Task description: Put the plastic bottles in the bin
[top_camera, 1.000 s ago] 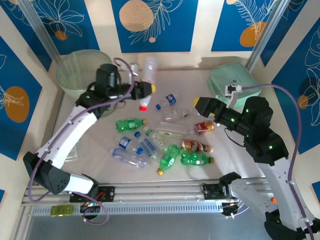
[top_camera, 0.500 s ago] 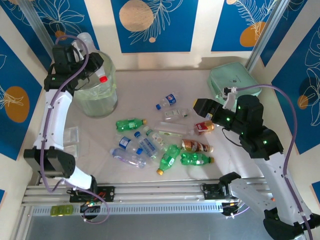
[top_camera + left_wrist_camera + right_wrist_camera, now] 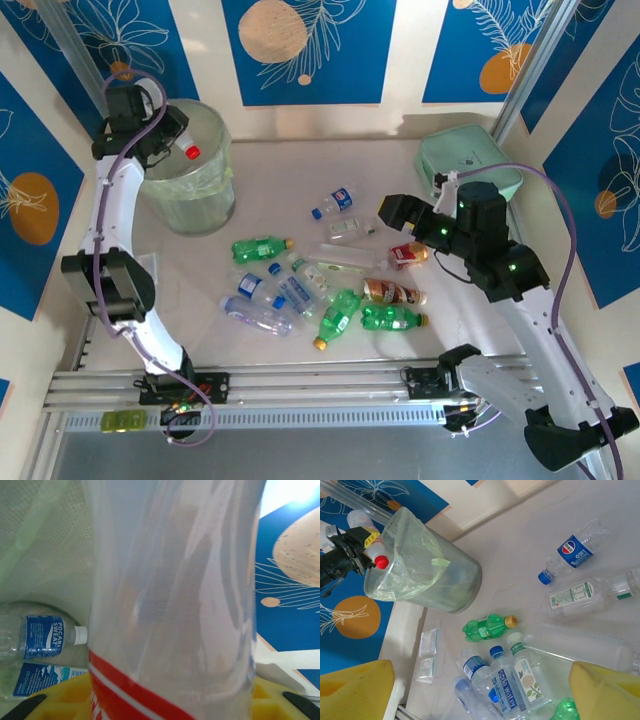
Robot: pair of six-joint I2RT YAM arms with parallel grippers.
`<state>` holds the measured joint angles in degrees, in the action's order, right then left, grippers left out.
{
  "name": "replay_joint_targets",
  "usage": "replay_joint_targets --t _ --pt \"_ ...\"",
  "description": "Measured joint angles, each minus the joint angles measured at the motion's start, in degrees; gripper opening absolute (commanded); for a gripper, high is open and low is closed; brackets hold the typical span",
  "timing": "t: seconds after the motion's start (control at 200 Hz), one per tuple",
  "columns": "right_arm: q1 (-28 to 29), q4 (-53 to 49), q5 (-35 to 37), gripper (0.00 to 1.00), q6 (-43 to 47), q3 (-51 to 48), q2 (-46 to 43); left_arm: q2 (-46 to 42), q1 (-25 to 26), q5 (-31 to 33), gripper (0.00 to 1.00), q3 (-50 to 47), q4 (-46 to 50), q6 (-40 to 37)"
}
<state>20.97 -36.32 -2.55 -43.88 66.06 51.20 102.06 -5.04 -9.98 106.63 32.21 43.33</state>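
Plastic bottles on table, right of bin

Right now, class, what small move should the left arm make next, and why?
Probably open the left gripper: it holds the red-capped bottle over the open bin, and other bottles lie inside below, so letting go should drop it in.

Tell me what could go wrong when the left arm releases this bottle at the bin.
1. The left gripper holds the red-capped bottle at the rim of the bin, cap end inward; dropped here, it might tip off the rim and land outside.
2. The bin's loose green bag sits close to the gripper and could snag it.
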Motion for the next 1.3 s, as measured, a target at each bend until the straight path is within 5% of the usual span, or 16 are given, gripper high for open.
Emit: replay_joint_targets --t 0.17,0.52,1.105,1.3 --pt "0.0 2.86 -0.87 0.91 -0.02 -2.34 0.57 3.5 -0.11 -0.04 0.44 -0.92 0.13 4.33" --pt "0.76 5.51 -1.92 0.9 -0.46 -4.22 3.89 8.17 -0.11 -0.46 0.73 -1.42 2.56 8.0" --pt "2.73 2.1 1.07 0.89 3.65 -2.38 2.14 0.87 0.83 -2.54 0.75 0.96 5.44 6.78" --pt "4.92 -1.31 0.94 0.86 9.07 0.07 1.88 -12.74 10.08 1.25 0.75 -1.86 6.05 2.78"
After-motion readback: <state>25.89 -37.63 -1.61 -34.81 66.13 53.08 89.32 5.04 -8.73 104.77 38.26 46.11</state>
